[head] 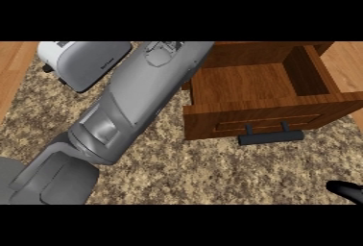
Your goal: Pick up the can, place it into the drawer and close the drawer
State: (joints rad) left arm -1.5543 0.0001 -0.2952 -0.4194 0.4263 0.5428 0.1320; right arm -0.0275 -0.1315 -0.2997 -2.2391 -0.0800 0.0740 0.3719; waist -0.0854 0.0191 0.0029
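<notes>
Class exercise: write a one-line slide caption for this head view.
Grey left forearm stretches up past the toaster beside the open wooden drawer on the speckled counter.

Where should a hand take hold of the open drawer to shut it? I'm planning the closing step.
Judging by its shape, the dark bar handle on the drawer front is the part to use: it stands off on two posts, facing the robot, so come from the near side and push it away.

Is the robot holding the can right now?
Can't tell. The left arm stretches up out of view, hiding its hand. Only a bit of the right hand shows, and no can is visible.
</notes>
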